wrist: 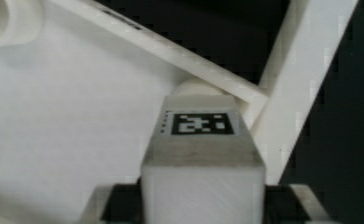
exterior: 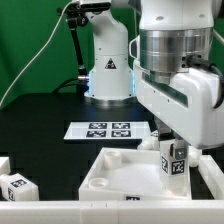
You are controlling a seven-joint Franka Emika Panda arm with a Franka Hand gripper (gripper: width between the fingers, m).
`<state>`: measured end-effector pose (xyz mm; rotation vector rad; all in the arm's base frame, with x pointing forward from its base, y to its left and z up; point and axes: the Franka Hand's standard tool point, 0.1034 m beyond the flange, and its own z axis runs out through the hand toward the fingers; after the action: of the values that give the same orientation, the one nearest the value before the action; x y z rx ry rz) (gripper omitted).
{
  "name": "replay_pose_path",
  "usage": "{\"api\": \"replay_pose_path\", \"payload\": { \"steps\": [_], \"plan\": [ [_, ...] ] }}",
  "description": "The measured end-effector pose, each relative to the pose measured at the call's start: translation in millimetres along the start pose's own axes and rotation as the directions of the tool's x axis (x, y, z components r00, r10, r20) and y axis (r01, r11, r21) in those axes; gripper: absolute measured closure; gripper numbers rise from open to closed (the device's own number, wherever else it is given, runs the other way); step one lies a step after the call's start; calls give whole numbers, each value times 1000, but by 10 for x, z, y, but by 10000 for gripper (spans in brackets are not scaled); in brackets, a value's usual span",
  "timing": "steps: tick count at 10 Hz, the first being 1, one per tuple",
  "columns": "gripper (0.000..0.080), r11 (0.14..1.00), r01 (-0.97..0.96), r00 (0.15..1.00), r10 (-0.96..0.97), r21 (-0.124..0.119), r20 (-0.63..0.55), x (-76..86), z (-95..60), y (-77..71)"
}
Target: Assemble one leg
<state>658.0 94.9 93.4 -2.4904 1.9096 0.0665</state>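
My gripper (exterior: pixel 172 150) is shut on a leg (exterior: pixel 175 160), a chunky white post with black-and-white tags, and holds it upright over the near right corner of the large white square panel (exterior: pixel 120 170). In the wrist view the leg (wrist: pixel 205 150) runs out from between my fingers (wrist: pixel 122 203), tag at its far end, inside the panel's raised rim (wrist: pixel 277 70). Whether the leg's lower end touches the panel is hidden. Another leg (exterior: pixel 18 186) lies at the exterior view's left front.
The marker board (exterior: pixel 110 129) lies flat behind the panel. The arm's white base (exterior: pixel 108 70) stands at the back. A white wall (exterior: pixel 60 212) runs along the front edge. Another white part (exterior: pixel 212 178) sits at the right edge.
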Motion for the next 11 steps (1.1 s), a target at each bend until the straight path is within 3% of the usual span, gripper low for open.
{"api": "replay_pose_path", "payload": {
  "steps": [2,4,7,11],
  "plan": [
    [511,998,58,998,-58,-2,-2,-9,4,3],
    [187,986,165,986,-166,-19,-4,-40,17,22],
    [152,922,387,922,-387,-20,0,-21,19,25],
    [150,676,735,677,-736,-44,-9,-33,5,19]
  ]
}}
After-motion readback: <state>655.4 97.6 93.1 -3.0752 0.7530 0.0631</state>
